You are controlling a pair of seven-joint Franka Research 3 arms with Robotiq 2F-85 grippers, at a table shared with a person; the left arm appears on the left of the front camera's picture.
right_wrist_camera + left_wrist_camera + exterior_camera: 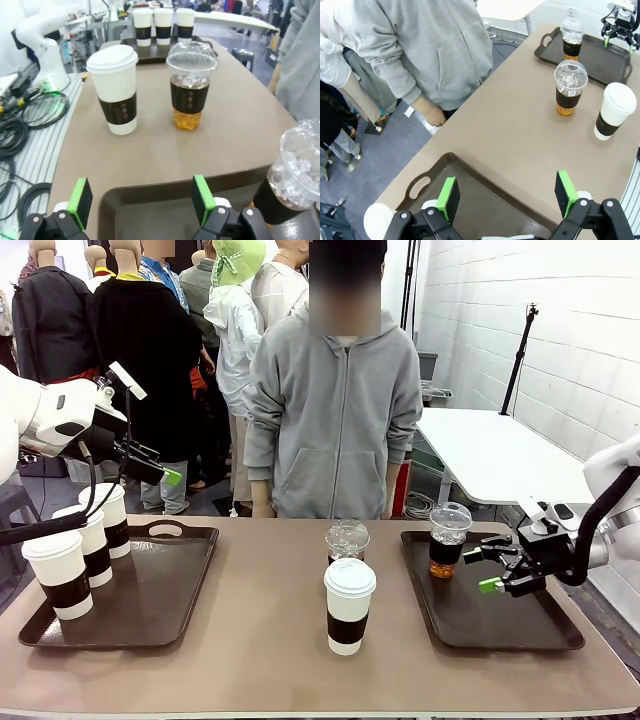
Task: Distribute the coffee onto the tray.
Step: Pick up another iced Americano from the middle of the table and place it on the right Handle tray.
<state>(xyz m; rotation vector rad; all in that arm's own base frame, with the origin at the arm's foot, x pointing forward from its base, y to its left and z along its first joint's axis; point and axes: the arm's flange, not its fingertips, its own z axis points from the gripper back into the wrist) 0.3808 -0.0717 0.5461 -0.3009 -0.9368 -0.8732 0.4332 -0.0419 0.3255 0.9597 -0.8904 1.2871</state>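
Note:
Three white lidded coffee cups (92, 545) with dark sleeves stand on the left tray (150, 610). In the middle of the table another white cup (349, 605) stands in front of a clear dome-lidded iced coffee (346, 540). A second iced coffee (448, 540) stands on the right tray (500, 625). My right gripper (485, 570) hovers open just right of that cup, over the tray. My left gripper (165, 472) hangs open high above the left tray. In the left wrist view the left gripper (507, 196) is open over the tray (485, 200); in the right wrist view the right gripper (141, 195) is open and empty.
A person in a grey hoodie (335, 420) stands at the far edge with arms down. Tabletop with the two middle cups on it lies between the two trays. A white table (500, 455) stands behind at the right.

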